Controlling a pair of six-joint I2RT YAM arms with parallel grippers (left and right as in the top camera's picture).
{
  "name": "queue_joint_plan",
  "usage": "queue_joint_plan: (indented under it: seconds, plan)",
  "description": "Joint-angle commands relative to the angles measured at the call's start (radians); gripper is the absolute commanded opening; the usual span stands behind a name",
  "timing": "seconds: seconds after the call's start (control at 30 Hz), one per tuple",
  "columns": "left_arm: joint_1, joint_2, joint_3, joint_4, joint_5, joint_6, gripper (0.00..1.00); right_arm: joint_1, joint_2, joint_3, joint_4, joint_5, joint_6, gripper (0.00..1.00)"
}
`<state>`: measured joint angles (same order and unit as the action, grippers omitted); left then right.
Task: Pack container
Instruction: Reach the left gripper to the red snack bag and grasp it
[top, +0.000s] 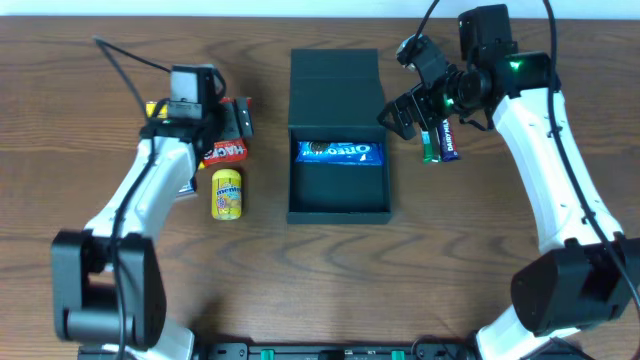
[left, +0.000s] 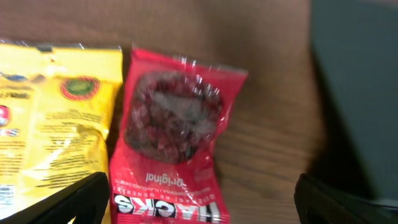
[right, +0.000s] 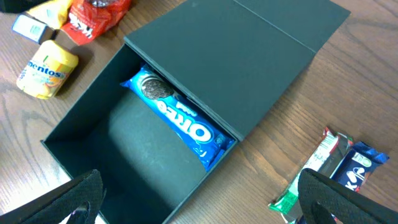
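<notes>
The dark green-black container (top: 338, 214) stands open at the table's middle, its flap lid (top: 335, 85) lying back. A blue Oreo packet (top: 340, 152) lies inside along the far wall; it also shows in the right wrist view (right: 180, 118). My left gripper (top: 232, 125) is open and empty over a red Hacks packet (top: 226, 153), which lies between the fingers (left: 199, 205) in the left wrist view (left: 171, 137). My right gripper (top: 400, 118) is open and empty, above the container's right edge (right: 205, 205).
A yellow packet (left: 50, 118) lies left of the red one. A yellow Mentos bottle (top: 227, 193) lies left of the container. A green-and-white bar (top: 430, 142) and a blue bar (top: 450, 140) lie right of the container, under the right arm.
</notes>
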<state>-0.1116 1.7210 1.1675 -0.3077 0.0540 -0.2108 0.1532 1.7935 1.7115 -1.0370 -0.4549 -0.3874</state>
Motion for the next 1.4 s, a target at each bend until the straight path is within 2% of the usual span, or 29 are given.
queue_joint_plan:
  seconds: [0.0,0.1,0.37,0.4,0.53,0.7,0.77,0.83,1.0,1.03,1.13,1.3,1.37]
  plan:
    - [-0.018,0.048,0.028,0.008,-0.121,0.035,0.96,0.005,0.013,0.001,-0.002,0.011,-0.014,0.99]
    - [-0.019,0.099,0.028,0.026,-0.176,0.061,0.96,0.005,0.013,0.001,-0.002,0.010,-0.013,0.99]
    - [-0.018,0.189,0.028,0.113,-0.176,0.077,1.00,0.005,0.013,0.001,-0.004,0.010,-0.009,0.99]
    - [-0.018,0.199,0.028,0.121,-0.177,0.077,0.95,0.005,0.013,0.001,-0.004,0.010,-0.006,0.99]
    - [-0.018,0.238,0.028,0.133,-0.161,0.077,0.94,0.005,0.013,0.001,-0.003,0.010,0.017,0.99]
    - [-0.018,0.247,0.028,0.137,-0.158,0.077,0.87,0.005,0.013,0.001,-0.002,0.010,0.017,0.99]
    - [-0.018,0.247,0.028,0.137,-0.158,0.077,0.76,0.005,0.013,0.001,0.002,0.010,0.017,0.99]
    - [-0.018,0.247,0.028,0.137,-0.158,0.077,0.68,0.005,0.013,0.001,0.003,0.011,0.016,0.99]
    - [-0.018,0.247,0.031,0.137,-0.158,0.077,0.59,0.005,0.013,0.001,0.010,0.011,0.017,0.99]
    - [-0.018,0.247,0.035,0.136,-0.158,0.077,0.55,0.005,0.013,0.001,0.014,0.010,0.017,0.99]
    - [-0.021,0.246,0.089,0.123,-0.158,0.077,0.30,0.004,0.013,0.001,0.030,0.011,0.017,0.99]
    - [-0.025,0.246,0.181,0.074,-0.158,0.077,0.08,-0.005,0.013,0.001,0.042,0.010,0.017,0.99]
    - [-0.029,0.246,0.221,0.047,-0.158,0.077,0.06,-0.016,0.013,0.001,0.043,0.010,0.018,0.99]
